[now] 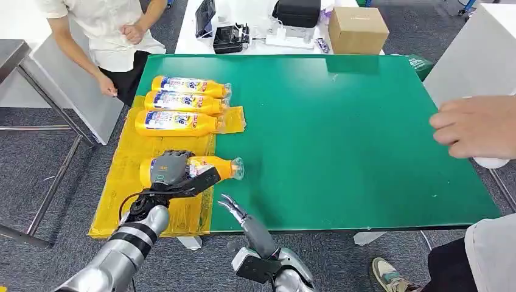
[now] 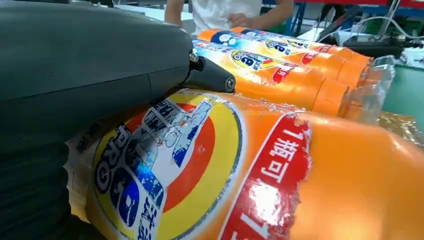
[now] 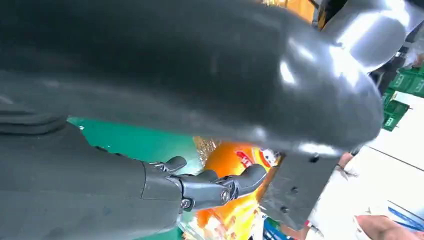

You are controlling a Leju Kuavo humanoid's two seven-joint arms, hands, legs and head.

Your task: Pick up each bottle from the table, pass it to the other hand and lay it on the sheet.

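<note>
1. I see three bottles (image 1: 182,103) lying side by side on the yellow sheet (image 1: 122,182); a person's hand (image 1: 477,125) hovers over the green table's (image 1: 353,134) right edge.
2. My left hand (image 1: 173,173) grips the fourth bottle (image 1: 213,165), lying across the sheet's edge.
3. My right hand (image 1: 234,210) holds nothing, fingers apart, near the bottle's cap end.

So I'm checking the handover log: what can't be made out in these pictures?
- Left hand: head view, its fingers hide the grip on the orange plastic bottle.
- Right hand: right wrist view, mostly hidden by its grey cover.
- White object: head view, covered by a person's hand.
</note>
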